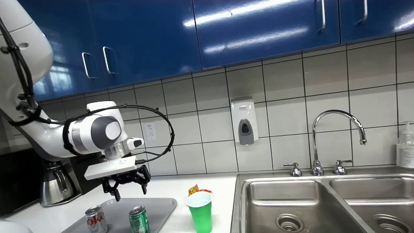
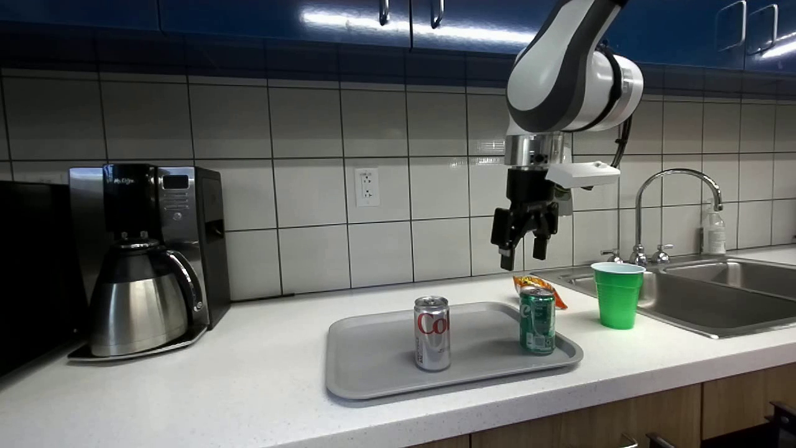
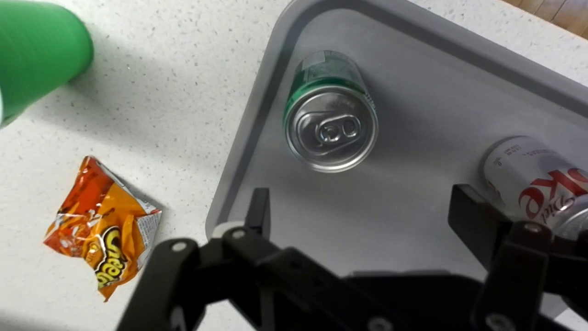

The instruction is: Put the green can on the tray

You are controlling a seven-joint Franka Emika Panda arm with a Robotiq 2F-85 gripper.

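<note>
The green can stands upright on the grey tray. In an exterior view the green can is near one end of the tray. In the wrist view the green can shows its silvery top and stands inside the rim of the tray. My gripper is open and empty above the tray, apart from the can. It also hangs well above the tray in an exterior view. In the wrist view its fingers are spread wide with only tray surface showing between them.
A red-and-silver can stands on the tray near its middle. A green cup and an orange snack bag are on the counter beside the tray. Steel sink basins lie past the cup. A coffee maker stands on the counter.
</note>
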